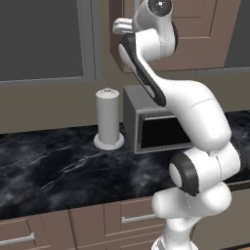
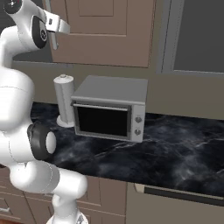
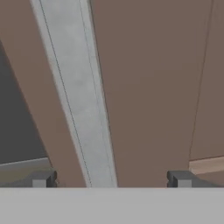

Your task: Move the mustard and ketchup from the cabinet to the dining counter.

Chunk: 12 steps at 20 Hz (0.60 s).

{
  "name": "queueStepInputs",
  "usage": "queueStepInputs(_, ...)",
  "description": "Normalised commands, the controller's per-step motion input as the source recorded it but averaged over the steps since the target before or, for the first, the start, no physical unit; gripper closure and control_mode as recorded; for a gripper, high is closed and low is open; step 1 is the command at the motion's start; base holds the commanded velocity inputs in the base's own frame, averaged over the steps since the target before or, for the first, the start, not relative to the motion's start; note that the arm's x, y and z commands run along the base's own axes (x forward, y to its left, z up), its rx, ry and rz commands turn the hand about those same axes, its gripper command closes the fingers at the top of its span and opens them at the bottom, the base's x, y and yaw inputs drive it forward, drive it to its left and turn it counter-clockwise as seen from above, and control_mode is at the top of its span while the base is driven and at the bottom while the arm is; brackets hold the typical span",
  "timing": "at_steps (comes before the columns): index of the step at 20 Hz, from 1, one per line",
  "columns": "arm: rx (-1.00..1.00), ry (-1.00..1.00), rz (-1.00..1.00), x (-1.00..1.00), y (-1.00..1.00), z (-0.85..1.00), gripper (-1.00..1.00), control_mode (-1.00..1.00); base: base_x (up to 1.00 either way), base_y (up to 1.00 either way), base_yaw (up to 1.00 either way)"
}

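Nearest the base runs a row of low brown wooden drawer units (image 1: 88, 222) with short grey bar pulls. Above them lies the narrow black marble worktop (image 1: 53, 168), glossy and streaked with thin white veins. On it, toward the far edge, stands a boxy grey metal toaster oven (image 2: 109, 108) with a dark glass door and 2 small round knobs on its right side. Just left of the toaster oven, a pale grey cylindrical paper-towel holder (image 1: 108, 119) rises upright from a round flat base.

Farther back and higher, the brown wooden wall cabinet (image 2: 109, 30) hangs with its panelled door shut. The white arm reaches up to it, and the gripper (image 3: 111, 178) sits right at the cabinet's left edge, its 2 small dark fingertips (image 3: 41, 179) spread wide apart. In the hand view the long grey bar handle (image 3: 78, 100), matte and flat-faced, runs between the fingertips, slightly slanted, closer to the left one, against the smooth brown door panel. A dark grey window pane (image 1: 39, 39) fills the wall left of the cabinet.
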Motion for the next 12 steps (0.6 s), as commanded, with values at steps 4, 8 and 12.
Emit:
queueStepInputs(4, 0.0, 0.0, 0.0, 0.27, 0.09, 0.0, -1.0, -1.0, 0.0, 0.0, 0.0)
queueStepInputs(8, 0.0, -0.01, 0.0, 0.2, 0.06, 0.0, 1.0, -1.0, 0.0, 0.0, 0.0)
queueStepInputs(12, 0.0, -0.02, 0.01, 0.02, 0.01, 0.0, 1.0, -1.0, 0.0, 0.0, 0.0)
